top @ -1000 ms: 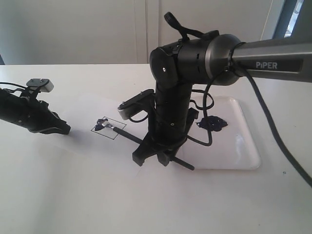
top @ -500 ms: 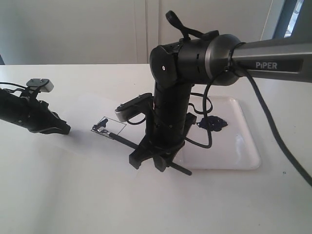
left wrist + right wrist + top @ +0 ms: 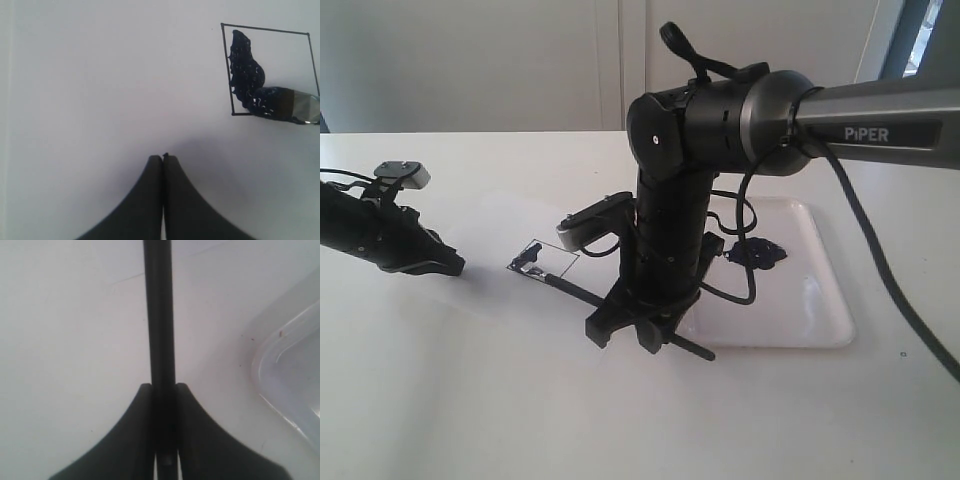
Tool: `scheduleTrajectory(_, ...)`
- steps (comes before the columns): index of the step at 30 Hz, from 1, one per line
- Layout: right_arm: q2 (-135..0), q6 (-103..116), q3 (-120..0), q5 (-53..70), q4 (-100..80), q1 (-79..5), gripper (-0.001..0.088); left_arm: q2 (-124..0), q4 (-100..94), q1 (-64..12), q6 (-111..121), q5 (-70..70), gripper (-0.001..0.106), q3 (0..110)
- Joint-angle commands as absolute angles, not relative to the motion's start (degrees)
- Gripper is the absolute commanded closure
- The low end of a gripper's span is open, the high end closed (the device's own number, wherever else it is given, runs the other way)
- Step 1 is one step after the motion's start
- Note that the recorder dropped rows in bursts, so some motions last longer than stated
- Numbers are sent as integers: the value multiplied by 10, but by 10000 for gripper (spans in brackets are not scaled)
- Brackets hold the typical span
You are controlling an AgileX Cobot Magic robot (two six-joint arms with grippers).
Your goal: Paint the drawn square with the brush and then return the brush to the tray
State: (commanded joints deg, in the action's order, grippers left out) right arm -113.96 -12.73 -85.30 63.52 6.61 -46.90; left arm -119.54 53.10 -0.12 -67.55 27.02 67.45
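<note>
Right gripper (image 3: pixel 163 390): two matte black curved fingers clamped on the brush (image 3: pixel 572 288), handle pinched tight between them. The handle is a thin, smooth black rod, round in section. In the exterior view it slants low over the table (image 3: pixel 470 420), from the square out through the fingers, with its free end just beside the tray's near left corner. The silver metal ferrule (image 3: pixel 306 108) and the paint-soaked dark tip (image 3: pixel 272 102) lie across one corner of the drawn square (image 3: pixel 285 60), the tip touching the paper (image 3: pixel 100 75).

The square is a thin black outline, slightly skewed. A blotchy, glossy blue-black paint smear (image 3: pixel 244 70) runs along one side inside it; the rest of the inside is plain white.

Left gripper (image 3: pixel 163 159): black tapered fingers pressed together with nothing between them, high over the white paper, near the square but apart from it. In the exterior view it is left of the square.

The tray (image 3: pixel 825 310) is glossy white plastic, rectangular with rounded corners and a low raised rim. It lies flat on the table right of the right arm, with a dark paint blob (image 3: pixel 755 252) near its far left part. The table is smooth matte white.
</note>
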Motion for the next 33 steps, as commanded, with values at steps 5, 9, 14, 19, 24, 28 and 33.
scheduleTrajectory(5,-1147,-123,-853,630,64,-469,868,-1195,531,-1,-675,270,1053,674)
scheduleTrajectory(9,-1148,-123,-853,629,62,-469,868,-1195,531,-1,-675,270,1053,674)
scheduleTrajectory(14,-1148,-113,-853,632,46,-469,868,-1195,531,-1,-675,269,1053,674)
scheduleTrajectory(19,-1148,-102,-853,647,30,-469,868,-1195,531,-1,-675,269,1053,674)
scheduleTrajectory(24,-1148,-102,-853,658,30,-469,868,-1195,531,-1,-671,268,1053,674)
scheduleTrajectory(28,-1148,-102,-853,666,30,-469,868,-1195,531,-1,-664,266,1053,674)
scheduleTrajectory(33,-1148,-102,-853,668,30,-469,868,-1195,531,-1,-664,264,1053,674)
